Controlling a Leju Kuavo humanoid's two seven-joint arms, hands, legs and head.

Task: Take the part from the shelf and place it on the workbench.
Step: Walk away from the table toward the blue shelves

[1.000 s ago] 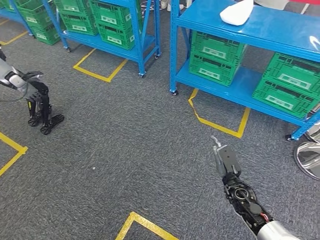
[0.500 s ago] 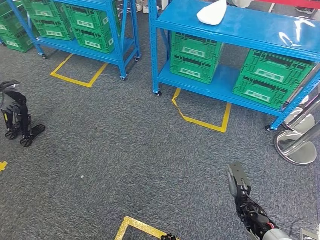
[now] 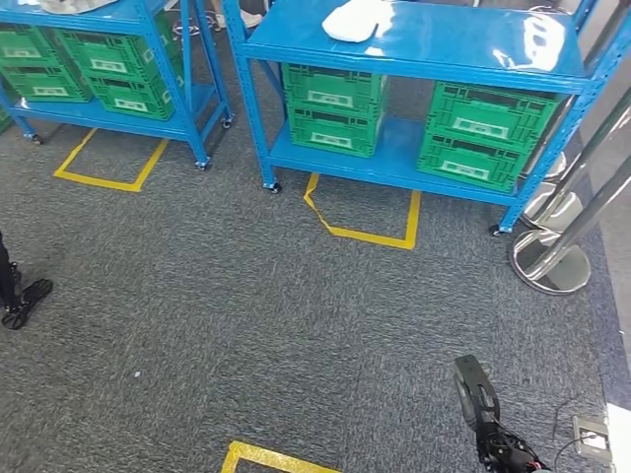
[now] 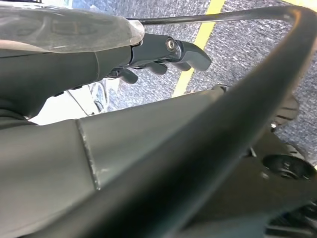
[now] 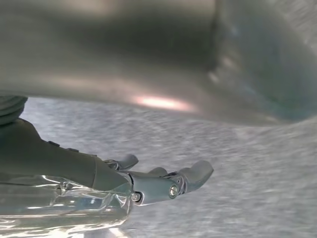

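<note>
Camera swung right, white part (image 3: 357, 20) on shelf (image 3: 447, 44), far from fingers (image 3: 470, 386)

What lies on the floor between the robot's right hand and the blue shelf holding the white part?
In the head view, grey carpet and a yellow tape outline lie between the right hand and the blue shelf bearing the white part.
</note>
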